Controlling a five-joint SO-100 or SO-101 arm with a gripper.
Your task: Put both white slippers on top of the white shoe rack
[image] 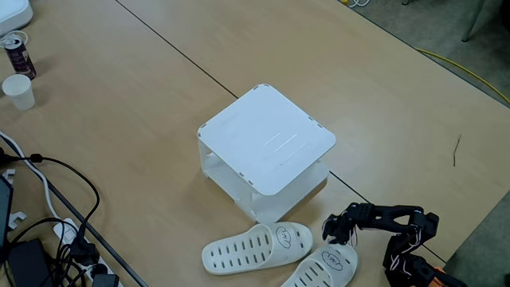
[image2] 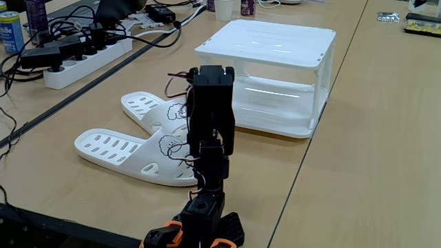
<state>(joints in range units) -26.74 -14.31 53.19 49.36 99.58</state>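
rack [image: 267, 142] top bare | both slippers [image: 256, 245] flat on table [image: 119, 96] just in front of rack | claw [image: 330, 229] hung over nearer slipper's heel [image2: 165, 148], grip state can't be told | risk: floppy heel slips if pinched shallow, rack gets bumped

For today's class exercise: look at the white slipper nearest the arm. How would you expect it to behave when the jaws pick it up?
The white slipper looks like moulded foam or rubber with slot holes, so it is probably light for its size. It is long and flat, so gripped at one end it may sag or swing. Its matte surface probably grips rather than slips. It lies beside the white shoe rack, flat on the table, unlikely to roll.
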